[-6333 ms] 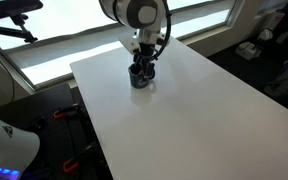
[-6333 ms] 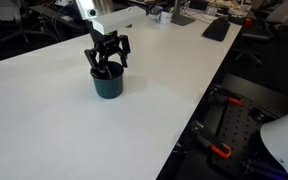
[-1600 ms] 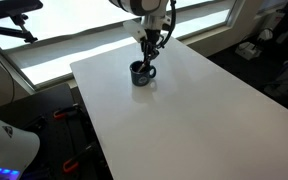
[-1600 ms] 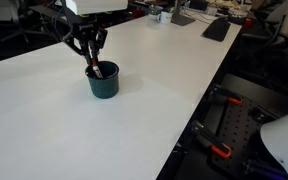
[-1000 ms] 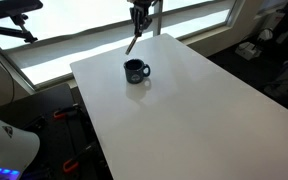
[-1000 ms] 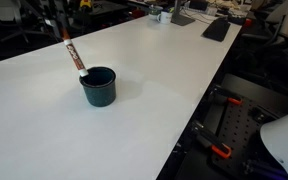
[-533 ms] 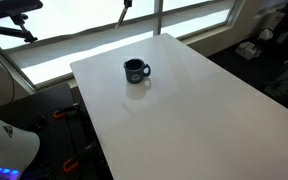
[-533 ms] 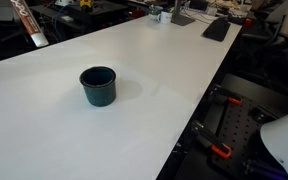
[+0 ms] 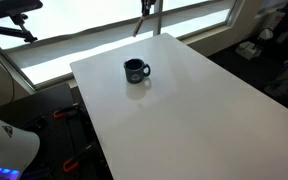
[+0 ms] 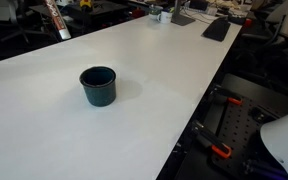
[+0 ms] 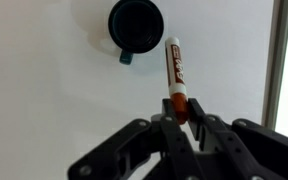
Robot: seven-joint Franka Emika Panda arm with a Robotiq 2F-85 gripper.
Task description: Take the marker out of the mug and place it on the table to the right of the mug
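A dark navy mug (image 9: 135, 70) stands on the white table (image 9: 184, 110), nothing showing inside it (image 10: 98, 86). My gripper (image 11: 181, 115) is shut on the dark end of the red-orange marker (image 11: 175, 68), which points away from the fingers. High above the table, the marker (image 9: 140, 24) hangs beyond the mug (image 11: 136, 25), near the table's far edge. In the exterior view from the other side the marker (image 10: 55, 20) shows at the top left. In that view the gripper is wholly out of frame, and in the other exterior view it is almost wholly cut off by the top edge.
A window sill (image 9: 74, 45) runs behind the table's far edge. Desks with a keyboard (image 10: 216, 28) and clutter lie beyond the table. Dark floor and red-handled gear (image 10: 220, 152) lie past the table's side edge.
Over the last second the marker rose out of the mug in my shut gripper, up and away. In the last half second it shifted sideways above the far edge.
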